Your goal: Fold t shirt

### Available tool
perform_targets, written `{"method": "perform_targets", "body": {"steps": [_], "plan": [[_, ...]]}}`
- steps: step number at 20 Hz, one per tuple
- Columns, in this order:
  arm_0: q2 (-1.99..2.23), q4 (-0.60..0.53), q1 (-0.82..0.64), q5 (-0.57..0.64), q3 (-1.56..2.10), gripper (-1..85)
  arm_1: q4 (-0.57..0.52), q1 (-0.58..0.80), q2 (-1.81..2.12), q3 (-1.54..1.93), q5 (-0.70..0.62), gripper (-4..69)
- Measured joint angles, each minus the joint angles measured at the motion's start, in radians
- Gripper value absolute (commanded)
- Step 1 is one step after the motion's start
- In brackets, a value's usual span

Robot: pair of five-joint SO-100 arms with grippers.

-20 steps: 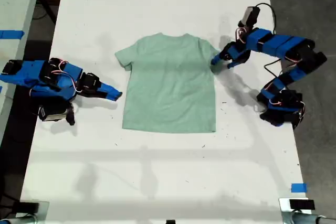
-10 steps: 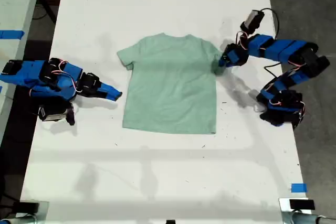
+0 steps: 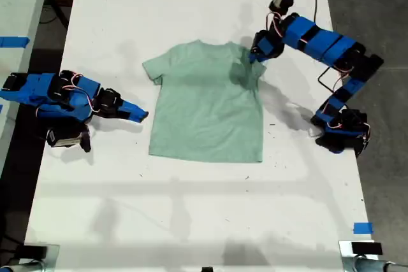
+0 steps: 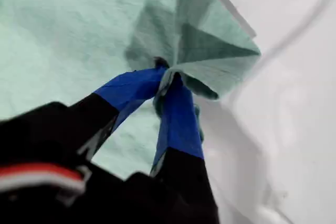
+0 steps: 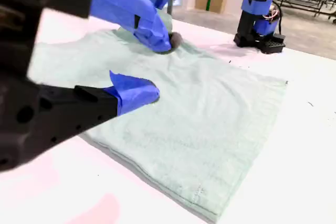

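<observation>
in the first wrist view my first gripper (image 4: 167,80) is clamped on a bunched fold of the t shirt (image 3: 207,101), so the pinched sleeve is hidden among creases. my second gripper (image 5: 149,61) has its jaws apart, close to the shirt's edge. the shirt lies flat on the white table (image 3: 191,208), its sleeve at the exterior view's right lifted. dark floor borders the table. the cloth is soft pale mint knit; the fingertips (image 4: 181,114) are wrapped in blue tape.
</observation>
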Motion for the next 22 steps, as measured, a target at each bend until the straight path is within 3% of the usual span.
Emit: {"method": "perform_targets", "body": {"steps": [4,9,13,16,22], "plan": [[0.0,0.0,0.0,0.0,0.0,11.7,0.051,-0.109,-0.242,-0.397,-0.005,1.8],[0.0,0.0,0.0,0.0,0.0,11.7,-0.123,-0.21,-0.445,-0.426,-0.021,3.5],[0.0,0.0,0.0,0.0,0.0,11.7,-0.215,-0.272,-0.537,-0.428,-0.046,22.9],[0.0,0.0,0.0,0.0,0.0,11.7,-0.218,-0.281,-0.538,-0.428,-0.057,26.2],[0.0,0.0,0.0,0.0,0.0,11.7,-0.127,-0.285,-0.382,-0.426,-0.063,24.8]]}}
